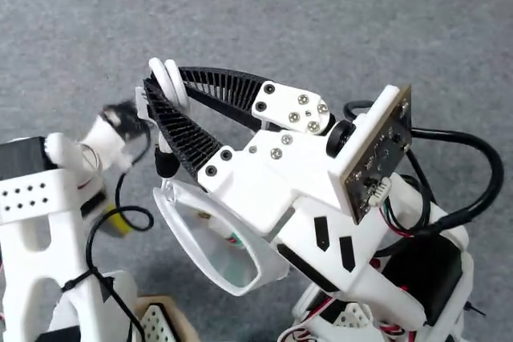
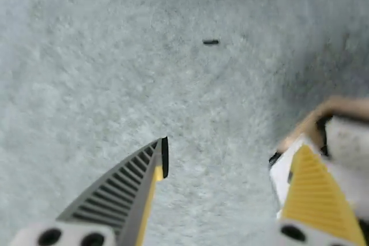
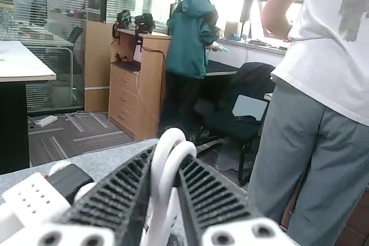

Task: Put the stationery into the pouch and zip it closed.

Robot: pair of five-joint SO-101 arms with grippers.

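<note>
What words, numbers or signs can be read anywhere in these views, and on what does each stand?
None can be read.
Camera board on the right arm: any markings are too small to read.
White loop in the right end effector: plain, no print.
Grey table cover: no print.

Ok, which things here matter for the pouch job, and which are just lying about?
Job: clear white-rimmed pouch; white looped item, clamped in the right gripper; left gripper, open.
Lying about: small black speck on the grey mat; tan-edged box.
</note>
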